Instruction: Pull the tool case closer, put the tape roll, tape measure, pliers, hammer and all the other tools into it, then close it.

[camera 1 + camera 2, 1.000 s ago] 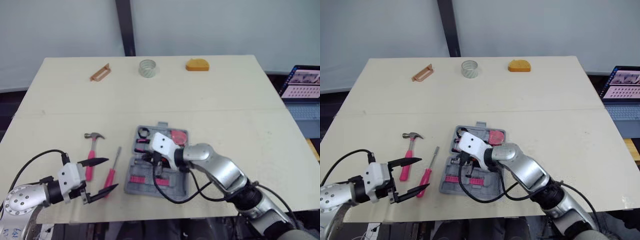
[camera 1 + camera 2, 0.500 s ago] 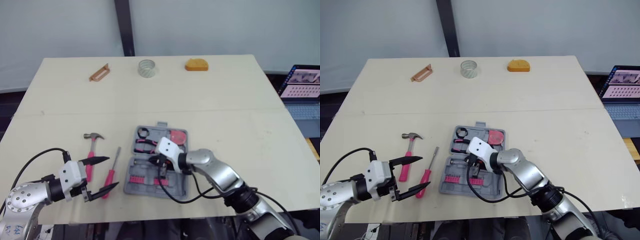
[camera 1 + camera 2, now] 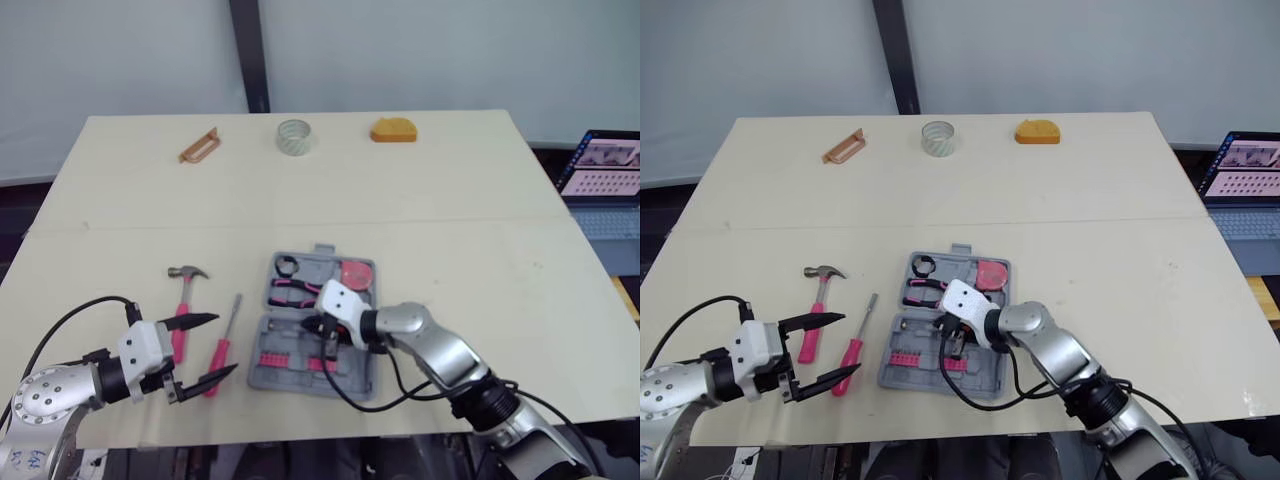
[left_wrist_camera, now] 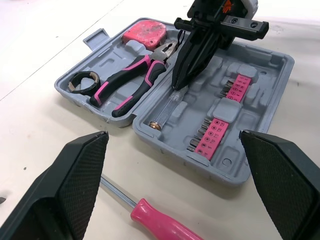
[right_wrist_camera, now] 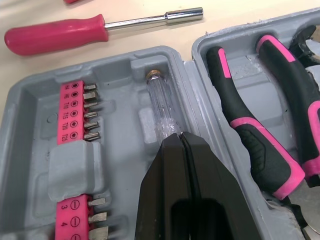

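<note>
The grey tool case (image 3: 352, 378) lies open near the table's front edge. It holds black-and-pink pliers (image 4: 131, 82), a pink tape measure (image 4: 144, 34), a black tape roll (image 4: 82, 82), pink bit strips (image 5: 75, 117) and a clear-handled tool (image 5: 162, 107). My right gripper (image 3: 324, 344) is shut, and its tips touch the end of that clear tool. Left of the case lie a pink screwdriver (image 3: 222, 342) and a pink-handled hammer (image 3: 183, 302). My left gripper (image 3: 850, 344) stands open over the screwdriver's handle, holding nothing.
Along the table's far edge sit a brown bracket-like piece (image 3: 199, 145), a translucent cup and an orange object (image 3: 394, 130). A laptop (image 3: 605, 168) stands off the table's right side.
My right gripper has slid a little nearer and to the right inside the case, staying shut. The left gripper stays open in about the same place.
</note>
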